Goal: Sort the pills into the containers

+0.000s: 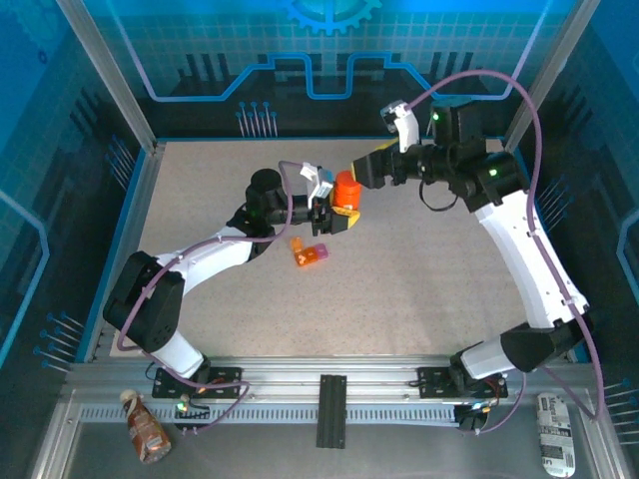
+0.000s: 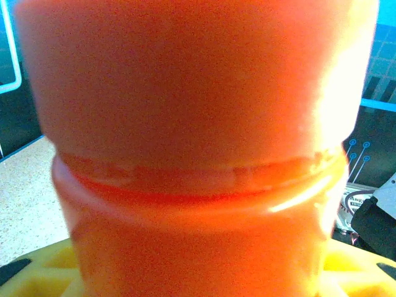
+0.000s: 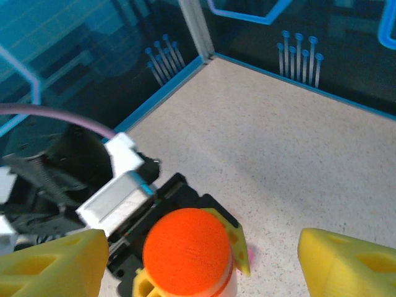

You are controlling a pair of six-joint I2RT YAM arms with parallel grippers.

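Your box [image 1: 310,252] is lying flat on the bench [image 1: 419,279], near your left hand [image 1: 342,212] at roughly 7 o'clock from it, and the two aren't touching. It's mostly orange, with a pink end at 3 o'clock. The left hand is clamped on the orange bottle [image 1: 346,190], with a yellow finger [image 2: 37,275] on each side. Your right hand [image 1: 361,175] is spread wide just above the bottle's cap [image 3: 187,246], fingers clear of it on both sides. Count-wise that's one box and one bottle.
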